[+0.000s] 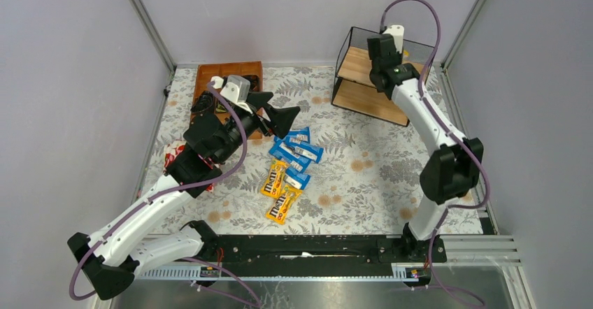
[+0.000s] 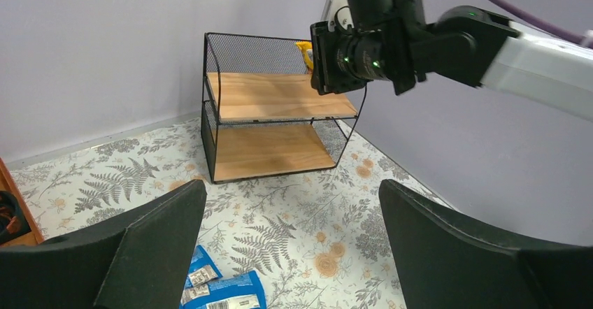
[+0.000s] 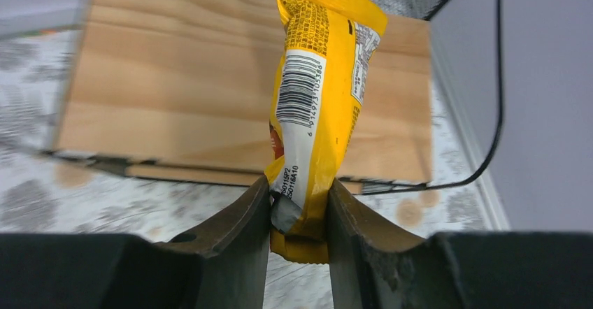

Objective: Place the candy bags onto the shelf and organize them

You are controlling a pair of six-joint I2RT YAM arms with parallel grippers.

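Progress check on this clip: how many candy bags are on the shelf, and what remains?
Done: none yet; both boards of the shelf look bare. In hand: the right gripper is shut on a yellow bag, held at the upper tier. Left: two yellow bags and a cluster of blue bags lie on the table, the left gripper open near them.

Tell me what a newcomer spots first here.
The right gripper pinches a glossy yellow candy bag upright over the top wooden board of the black wire-mesh shelf, at far right. Next comes the loose pile of blue packets and yellow-orange M&M's packets in the middle of the floral-patterned table, with the left gripper open near the pile's far edge.
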